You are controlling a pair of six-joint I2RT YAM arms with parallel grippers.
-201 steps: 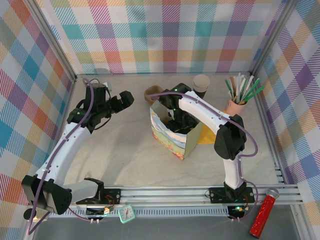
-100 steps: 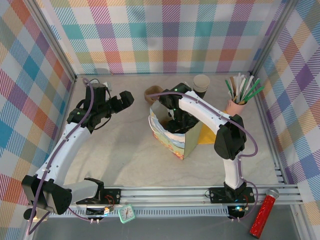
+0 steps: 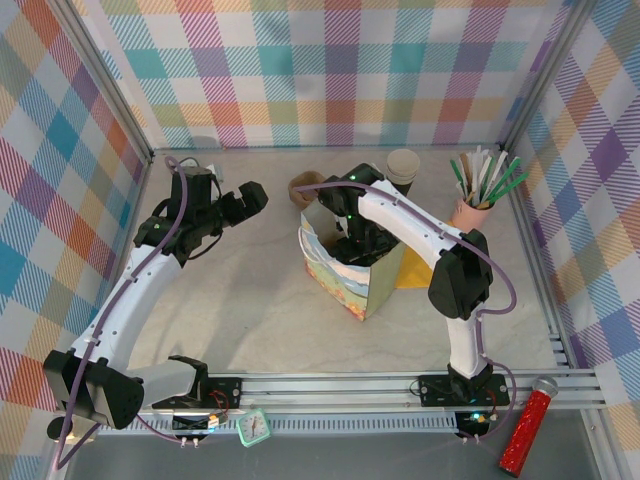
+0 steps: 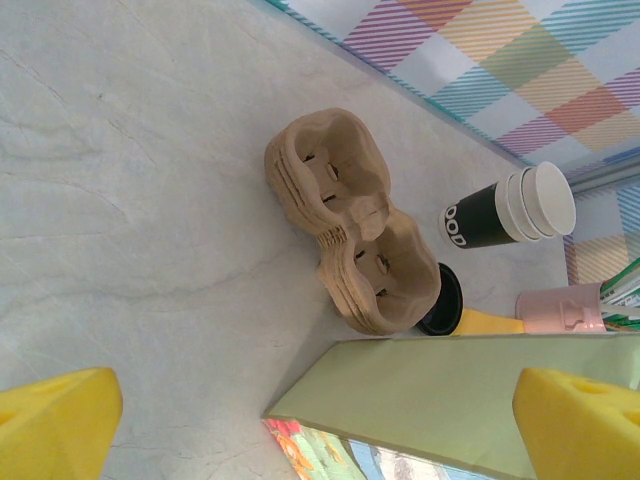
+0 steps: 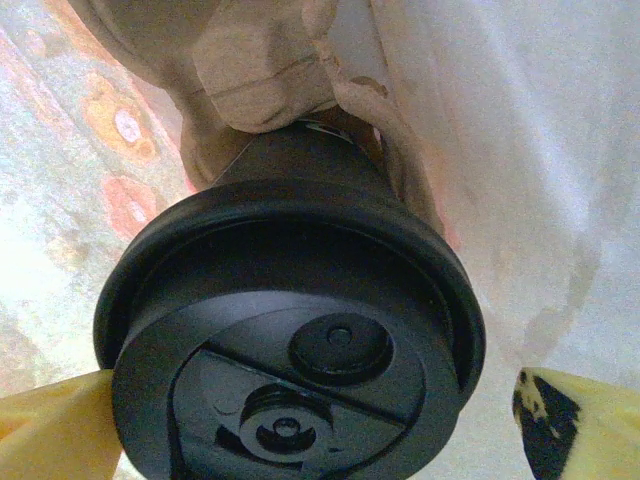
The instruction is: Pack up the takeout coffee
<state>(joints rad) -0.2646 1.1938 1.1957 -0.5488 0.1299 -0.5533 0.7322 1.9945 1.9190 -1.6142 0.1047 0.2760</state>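
Hardly anything had moved in the overhead view since a second before: the right arm was still plunged into the paper bag (image 3: 345, 280) at the middle of the counter (image 3: 250, 300), and the left arm kept its place off to the side. What had changed was the right pincer (image 5: 312, 420), which had spread a little wider.

By then the coffee (image 5: 290, 330) was inside the bag, its black lid facing the wrist camera and the bag's pale walls around it. The right pincer stood wide open, one yellow tip at each side of the lid; the right tip was clearly apart from it, the left tip right at its rim (touching or not, I could not tell). It gripped nothing. Whether the cup stood quite upright was hard to judge.

The left pincer (image 4: 320, 420) hung fully open and empty above the counter, looking past the pulp carrier (image 4: 350, 235).

So the packing itself looked done. What seemed left was lifting the right arm out without knocking the cup.
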